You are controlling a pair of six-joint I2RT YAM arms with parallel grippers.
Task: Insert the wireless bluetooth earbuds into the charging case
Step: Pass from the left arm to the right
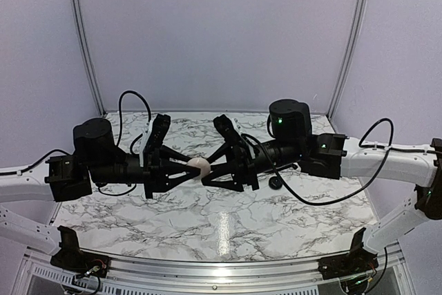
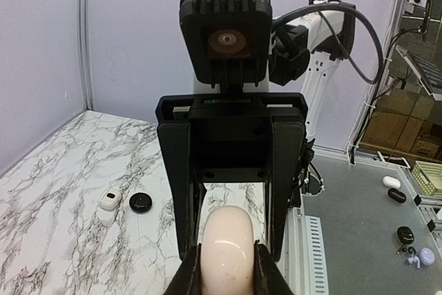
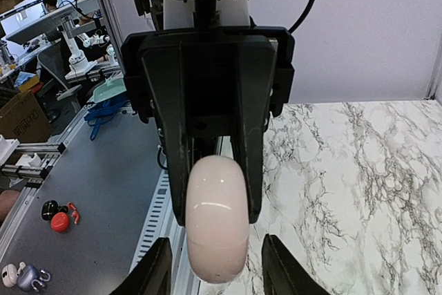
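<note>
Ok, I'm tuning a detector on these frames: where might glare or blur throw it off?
Top external: a glare streak on the marble table. Left wrist: a highlight on the charging case; the left fingers at the bottom edge look soft. Right wrist: a highlight band across the case; the right fingers are dark and blurred.

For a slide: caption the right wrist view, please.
Cream charging case pinched in the left gripper's fingers, right gripper's open fingers flanking it without touching.

Pale lilac walls [image 1: 221, 32] with metal corner posts [image 1: 81, 39] surround a glossy marble-patterned tabletop [image 1: 297, 222].
</note>
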